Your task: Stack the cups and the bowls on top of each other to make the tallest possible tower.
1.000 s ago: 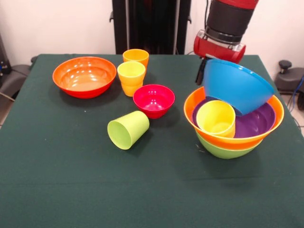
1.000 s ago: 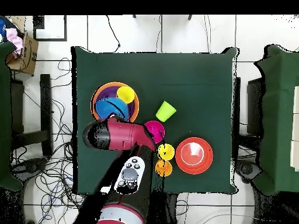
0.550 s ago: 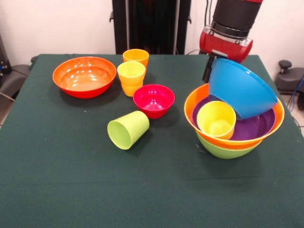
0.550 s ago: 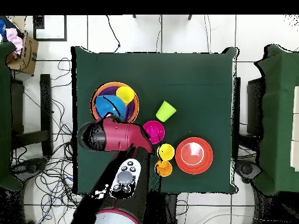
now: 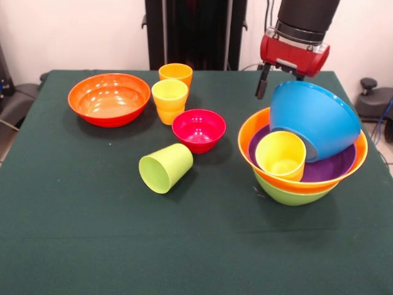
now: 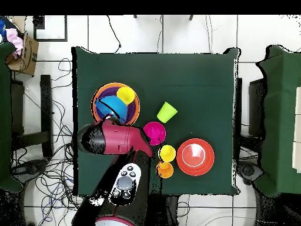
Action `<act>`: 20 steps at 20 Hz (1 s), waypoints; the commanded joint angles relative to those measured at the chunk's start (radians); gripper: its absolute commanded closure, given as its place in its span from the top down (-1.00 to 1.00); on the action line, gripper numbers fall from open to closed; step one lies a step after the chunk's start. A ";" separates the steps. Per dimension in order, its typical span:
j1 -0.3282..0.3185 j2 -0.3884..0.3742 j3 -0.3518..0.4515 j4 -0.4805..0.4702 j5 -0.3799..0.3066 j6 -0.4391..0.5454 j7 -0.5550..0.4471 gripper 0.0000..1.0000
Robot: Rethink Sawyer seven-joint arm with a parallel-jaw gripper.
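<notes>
blue bowl (image 5: pixel 313 120) is tilted in the tower (image 5: pixel 302 178); glossy, light, likely slippery, best pinched at the rim. hand (image 5: pixel 279 78) is open.

The red and black arm reaches down from above, its red wrist upright. The gripper (image 5: pixel 279 83) hangs below it, one dark finger (image 5: pixel 262 82) showing, the other hidden.

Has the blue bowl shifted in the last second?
Yes. The blue bowl has tipped steeper and slid lower into the purple bowl, while the gripper has opened and let go of it.
</notes>
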 commanded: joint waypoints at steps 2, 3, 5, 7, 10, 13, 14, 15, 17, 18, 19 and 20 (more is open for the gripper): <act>-0.009 0.024 0.059 0.042 -0.068 0.055 0.022 1.00; -0.004 0.019 0.052 0.045 -0.070 0.055 0.023 1.00; -0.011 0.008 0.061 0.052 -0.067 0.058 0.018 1.00; -0.018 -0.015 0.073 0.074 -0.065 0.054 0.013 1.00; -0.047 -0.076 0.120 0.119 -0.057 0.042 -0.012 1.00; -0.072 -0.174 0.152 0.162 -0.039 0.098 -0.041 1.00; -0.082 -0.194 0.163 0.171 -0.036 0.114 -0.051 1.00; -0.090 -0.226 0.166 0.178 -0.033 0.152 -0.065 1.00; -0.106 -0.274 0.171 0.178 -0.031 0.225 -0.088 1.00; -0.118 -0.296 0.179 0.180 -0.028 0.258 -0.097 1.00; -0.129 -0.317 0.186 0.182 -0.025 0.290 -0.107 1.00; -0.137 -0.332 0.190 0.182 -0.024 0.315 -0.113 1.00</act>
